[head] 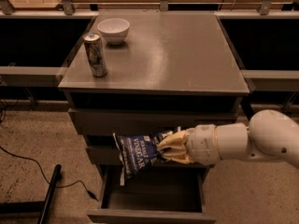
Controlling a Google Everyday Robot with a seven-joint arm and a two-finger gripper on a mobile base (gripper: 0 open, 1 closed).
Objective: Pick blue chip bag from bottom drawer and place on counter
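On your left, the can [95, 54] and the bowl [113, 30] stand at the left side of the counter [177, 55]. Below its front edge, the blue chip bag [138, 154] hangs in the air over the open bottom drawer [152, 215], level with the middle drawer front. Its long axis runs leftward and a little downward from the grip. The gripper [163, 148] comes in from the right, its jaws closed on the bag's right end, so all the free length lies left of the jaws. The counter is above the bag and set back from it. You probably need to clear that front edge first, and the bag's trailing left end will pass nearest the can.
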